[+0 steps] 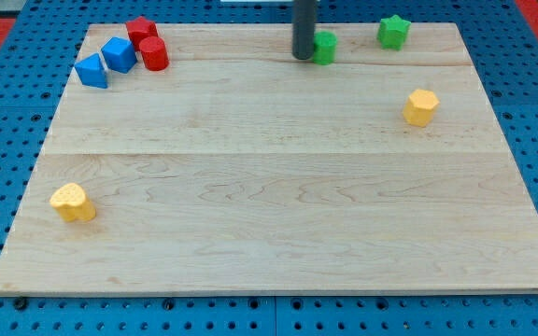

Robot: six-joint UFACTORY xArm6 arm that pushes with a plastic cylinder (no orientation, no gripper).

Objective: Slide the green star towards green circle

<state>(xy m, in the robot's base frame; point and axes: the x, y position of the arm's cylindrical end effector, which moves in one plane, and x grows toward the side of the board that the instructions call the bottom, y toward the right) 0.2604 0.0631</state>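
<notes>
The green star sits near the view's top right on the wooden board. The green circle lies to the star's left, near the top middle. My tip comes down from the view's top and stands right beside the green circle, on its left side, touching or nearly touching it. The star is about a block's width or more to the right of the circle and apart from my tip.
A red block, a red cylinder, a blue cube and a blue triangular block cluster at the top left. A yellow hexagon lies at the right. A yellow heart lies at the lower left.
</notes>
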